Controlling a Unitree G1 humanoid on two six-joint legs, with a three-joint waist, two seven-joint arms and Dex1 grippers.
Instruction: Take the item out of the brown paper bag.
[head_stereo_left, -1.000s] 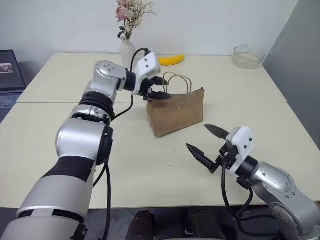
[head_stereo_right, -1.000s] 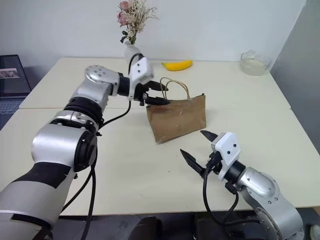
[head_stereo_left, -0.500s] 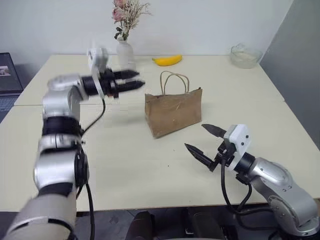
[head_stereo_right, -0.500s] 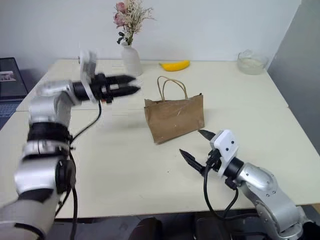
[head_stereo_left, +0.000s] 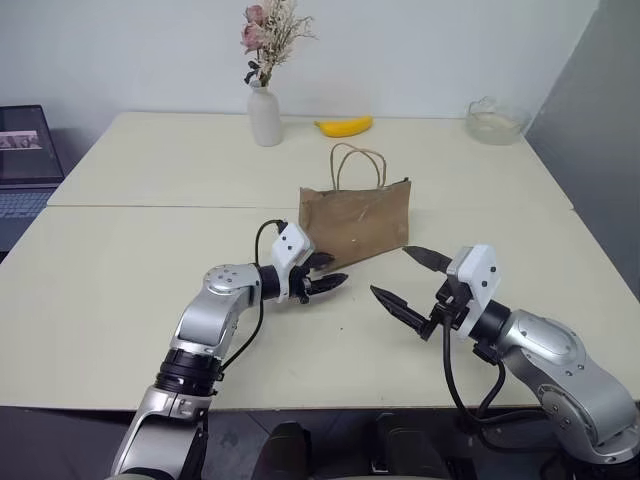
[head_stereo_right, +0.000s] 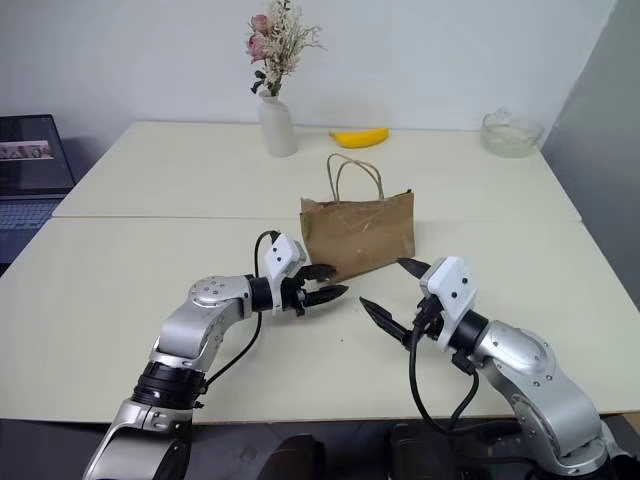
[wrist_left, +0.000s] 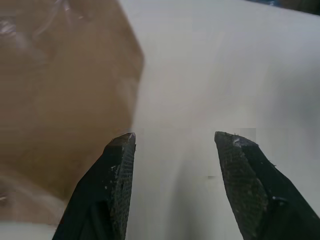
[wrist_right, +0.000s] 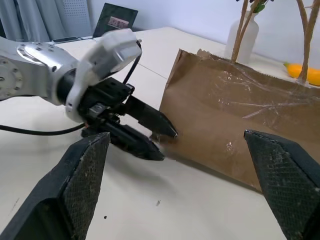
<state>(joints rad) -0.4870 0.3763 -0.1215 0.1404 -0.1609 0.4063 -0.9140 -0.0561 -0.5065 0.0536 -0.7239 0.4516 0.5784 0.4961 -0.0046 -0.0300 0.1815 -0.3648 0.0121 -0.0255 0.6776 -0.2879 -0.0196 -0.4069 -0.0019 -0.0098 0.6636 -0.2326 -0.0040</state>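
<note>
**A:** How far along are you?

**B:** Hardly begun, in my judgement. The brown paper bag (head_stereo_left: 355, 222) stands upright near the middle of the surface (head_stereo_left: 150, 300), handles up, and you have nothing in either pincer. The item itself is hidden, so presumably it sits inside the bag (I can't confirm that from any view).

**A:** And your pincers?

**B:** Your left pincer (head_stereo_left: 325, 275) is low over the surface, just beside the bag's lower left corner, fingers partly apart and empty; I can't tell whether a tip touches the paper. Your right pincer (head_stereo_left: 407, 278) hangs near the front edge, off the bag's right front corner, spread wide and holding nothing.

**A:** Which way does the bag face?

**B:** Its long axis runs roughly parallel to the front edge, skewed a little, so the right end lies slightly farther back. The mouth opens straight up, with the two loop handles (head_stereo_left: 357, 165) rising above it. The broad side faces you.

**A:** What's left, then?

**B:** Everything that matters: you need to reach over the top rim, go in through the mouth, find the item and lift it clear. From where your left pincer sits (down by the base), you'd have to come up first. The yellow banana (head_stereo_left: 344, 125) by the far edge, near the vase (head_stereo_left: 264, 115), isn't your target.
</note>
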